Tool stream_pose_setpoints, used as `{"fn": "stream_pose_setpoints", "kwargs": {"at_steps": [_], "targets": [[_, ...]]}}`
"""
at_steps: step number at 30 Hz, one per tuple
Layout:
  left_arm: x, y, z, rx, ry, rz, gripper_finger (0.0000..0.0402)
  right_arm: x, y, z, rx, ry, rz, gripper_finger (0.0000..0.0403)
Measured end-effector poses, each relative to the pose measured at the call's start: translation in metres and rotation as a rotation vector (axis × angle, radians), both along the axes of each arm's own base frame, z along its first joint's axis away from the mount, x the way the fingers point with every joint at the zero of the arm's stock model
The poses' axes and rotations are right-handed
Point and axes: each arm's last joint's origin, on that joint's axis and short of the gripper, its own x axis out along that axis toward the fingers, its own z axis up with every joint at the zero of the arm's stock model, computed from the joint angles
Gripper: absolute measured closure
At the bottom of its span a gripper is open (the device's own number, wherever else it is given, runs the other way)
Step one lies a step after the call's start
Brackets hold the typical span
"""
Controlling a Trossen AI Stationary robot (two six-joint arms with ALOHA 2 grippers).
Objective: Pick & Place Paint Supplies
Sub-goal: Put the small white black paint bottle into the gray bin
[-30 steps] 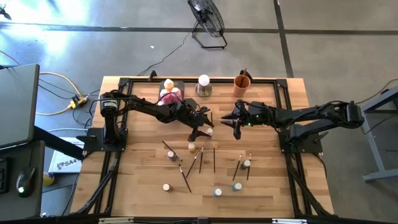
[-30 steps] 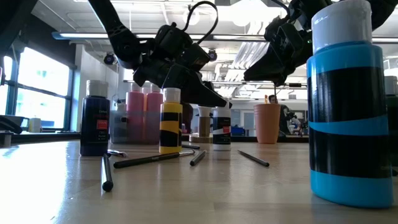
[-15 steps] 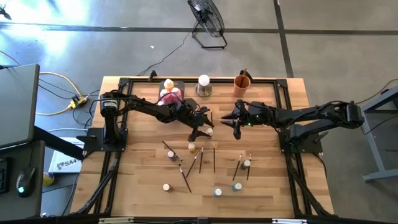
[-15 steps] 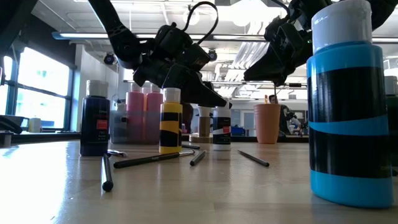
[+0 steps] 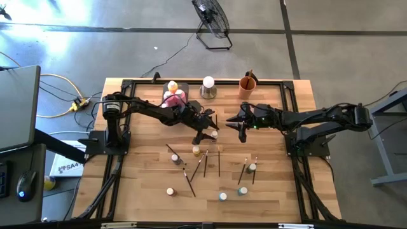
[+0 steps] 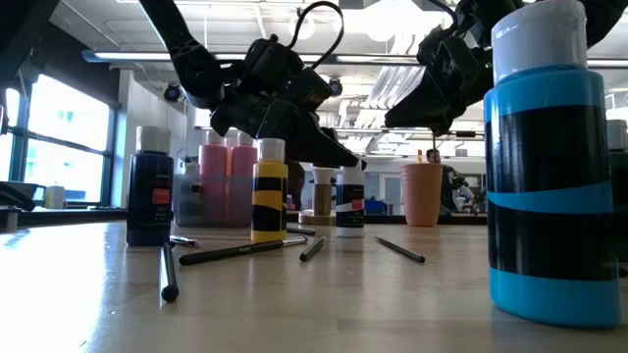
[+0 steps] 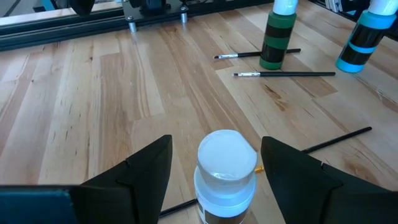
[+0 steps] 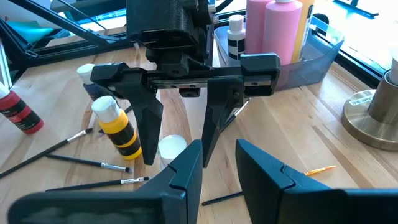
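L gripper (image 7: 211, 180) spread astride white-capped bottle (image 7: 225, 171), prob. not touching; high view hides that. R gripper (image 8: 219, 163) part-open, empty.

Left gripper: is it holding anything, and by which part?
Nothing held. The left gripper stands open astride the small white-capped bottle, fingers clear of it.
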Motion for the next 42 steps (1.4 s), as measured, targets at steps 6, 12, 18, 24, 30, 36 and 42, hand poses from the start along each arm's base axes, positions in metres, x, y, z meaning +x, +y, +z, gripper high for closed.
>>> {"fn": "stream_pose_setpoints", "kwargs": {"at_steps": [6,12,18,24,30,36,42], "targets": [[0.0,0.0,0.0,0.0,0.0,0.0,0.016,0.0,0.0,0.0,0.0,0.0,0.0,0.0312],[0.0,0.0,0.0,0.0,0.0,0.0,0.016,0.0,-0.0001,0.0,0.0,0.0,0.0,0.0312],[0.0,0.0,0.0,0.0,0.0,0.0,0.016,0.0,-0.0001,0.0,0.0,0.0,0.0,0.0312],[0.0,0.0,0.0,0.0,0.0,0.0,0.016,0.0,-0.0001,0.0,0.0,0.0,0.0,0.0312],[0.0,0.0,0.0,0.0,0.0,0.0,0.0163,0.0,0.0,0.0,0.0,0.0,0.0,0.0312],[-0.0001,0.0,0.0,-0.002,-0.001,-0.005,0.0212,0.0,0.0,0.0,0.0,0.0,0.0,0.0312],[-0.0001,0.0,0.0,-0.002,0.0,-0.004,0.0257,0.0,-0.0001,0.0,0.0,0.0,0.0,0.0312]]}}
